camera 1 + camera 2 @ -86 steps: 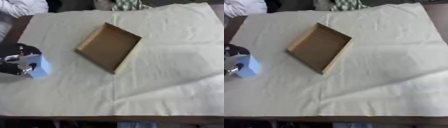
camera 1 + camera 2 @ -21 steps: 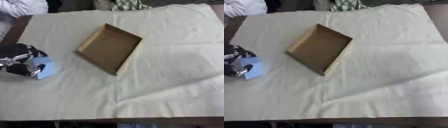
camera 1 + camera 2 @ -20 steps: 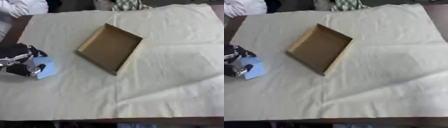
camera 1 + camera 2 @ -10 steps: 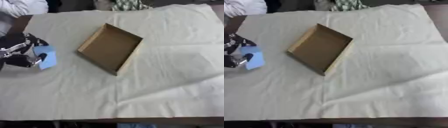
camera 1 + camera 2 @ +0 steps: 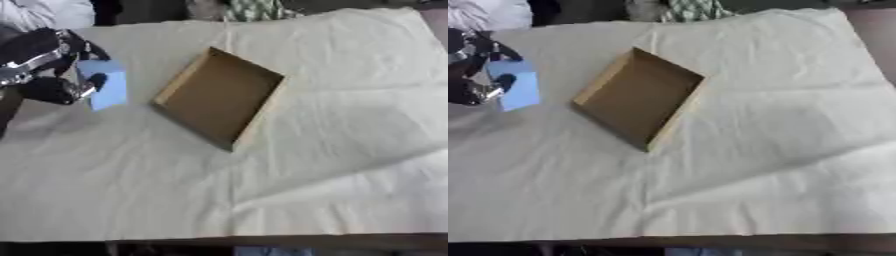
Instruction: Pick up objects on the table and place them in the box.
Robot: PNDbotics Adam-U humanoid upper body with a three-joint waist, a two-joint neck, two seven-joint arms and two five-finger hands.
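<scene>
My left hand (image 5: 48,65) is at the left edge, black with silver joints, its fingers and thumb curled round a light blue flat block (image 5: 108,86). The block is held above the cloth, left of the box. The shallow brown cardboard box (image 5: 219,97) lies askew on the cloth, its inside bare. My right hand is in neither view.
A cream cloth (image 5: 332,140) covers the table, creased at the right. The table's dark front edge (image 5: 262,245) runs along the bottom. A person's white sleeve (image 5: 52,12) and patterned fabric (image 5: 249,9) show at the far edge.
My left hand has lifted the blue block off the cloth and carried it up and to the right, nearer the box. The box has not moved.
</scene>
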